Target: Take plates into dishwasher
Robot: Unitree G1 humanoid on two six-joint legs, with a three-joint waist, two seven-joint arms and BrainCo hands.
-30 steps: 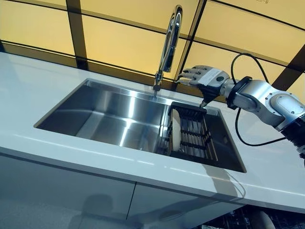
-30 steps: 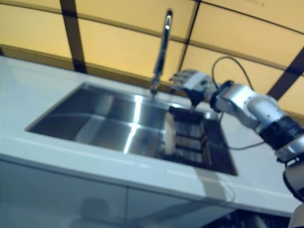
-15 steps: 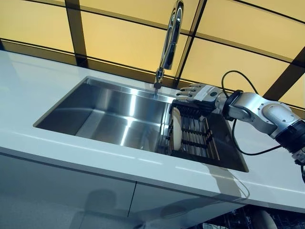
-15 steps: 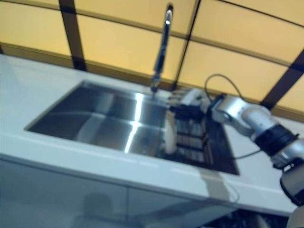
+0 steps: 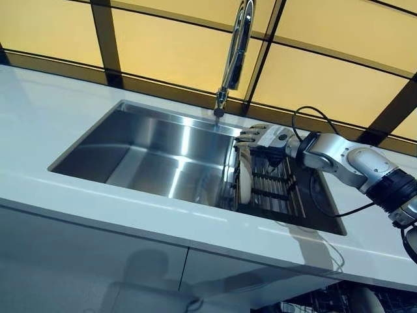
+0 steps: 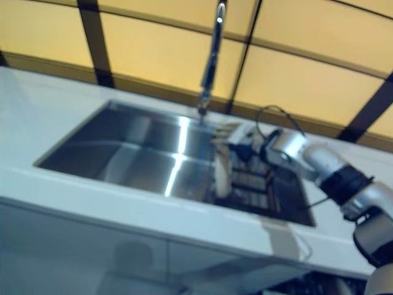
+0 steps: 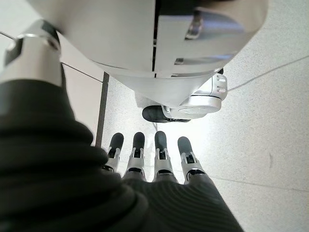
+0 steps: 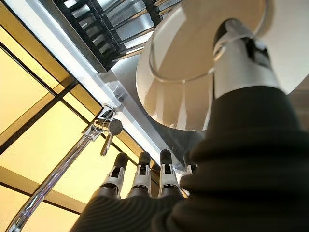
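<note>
A white plate (image 5: 244, 184) stands on edge at the left end of a black dish rack (image 5: 279, 190) in the sink's right part. My right hand (image 5: 266, 138) hovers just above the plate's top edge at the rack's far end, open, its fingers (image 8: 141, 176) straight and pointing toward the faucet. In the right wrist view the plate (image 8: 183, 82) looms close behind the thumb (image 8: 239, 58); I cannot tell whether they touch. My left hand (image 7: 154, 159) appears only in the left wrist view, open, hanging over the floor and holding nothing.
The steel sink (image 5: 150, 150) is set in a white countertop (image 5: 39, 111), with a tall chrome faucet (image 5: 234, 52) at its far rim. Yellow wall panels rise behind. White cabinet doors (image 5: 98, 261) are below, and dark wire racking (image 5: 319, 303) shows at lower right.
My right hand has come down from beside the faucet's base to the rack, just above the plate's top edge. The view has shifted slightly; the plate has not moved.
</note>
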